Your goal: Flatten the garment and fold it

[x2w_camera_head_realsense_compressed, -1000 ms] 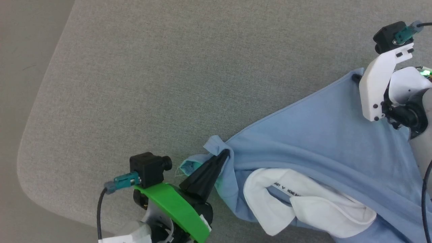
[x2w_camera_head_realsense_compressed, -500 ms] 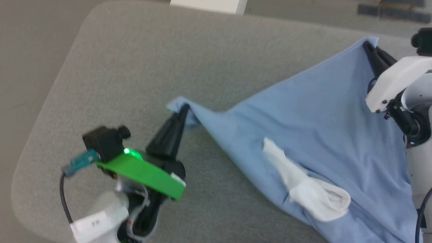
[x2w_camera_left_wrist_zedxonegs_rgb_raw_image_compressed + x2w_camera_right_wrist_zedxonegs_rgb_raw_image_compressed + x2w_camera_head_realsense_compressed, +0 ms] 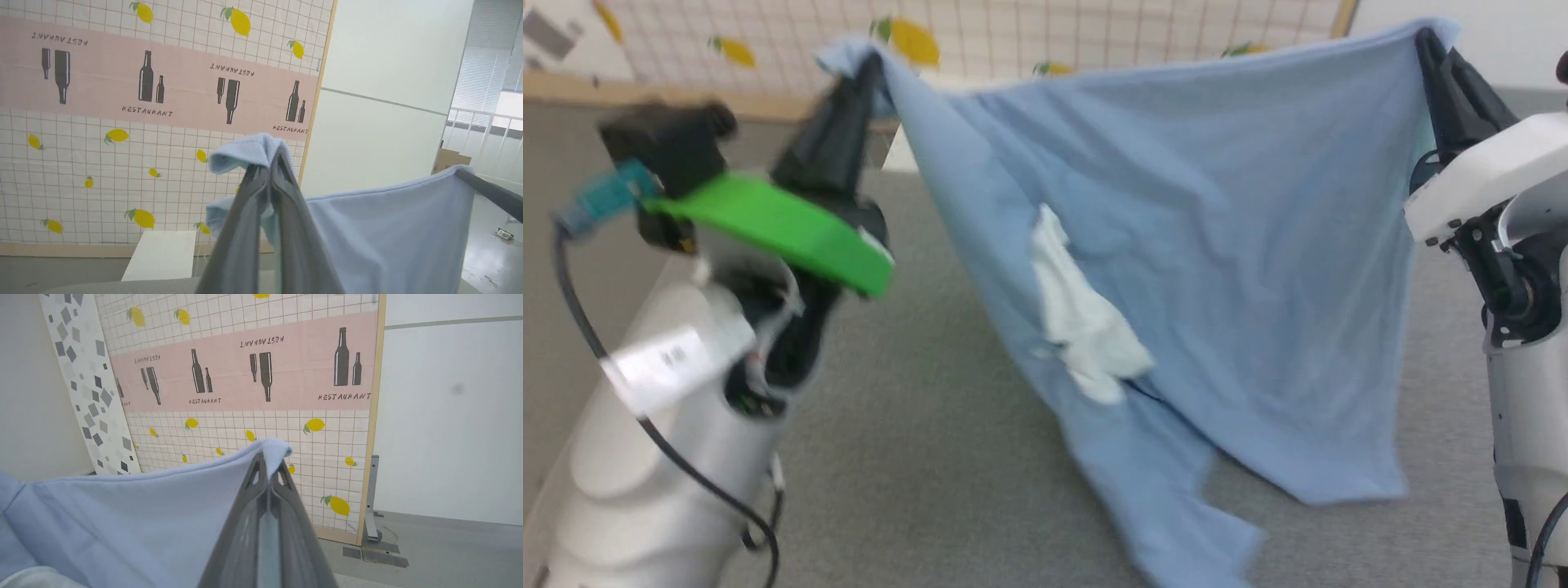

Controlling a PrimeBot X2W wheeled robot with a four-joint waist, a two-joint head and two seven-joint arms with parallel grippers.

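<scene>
Garment [image 3: 1217, 245] now aloft, off the table [image 3: 915, 457].

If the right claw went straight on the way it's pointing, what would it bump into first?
Beyond the garment corner pinched in the right gripper, open air, then probably the lemon-patterned screen; distance unclear.

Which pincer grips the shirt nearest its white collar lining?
The left pincer, by the green bracket: the white lining of the light blue soft polo shirt hangs nearer it than the right pincer.

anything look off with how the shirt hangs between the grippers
Yes. The garment hangs lopsided between the left gripper and right gripper, each pinching a top corner. Its white collar lining is bunched mid-panel, and the bottom edge hangs uneven.
</scene>
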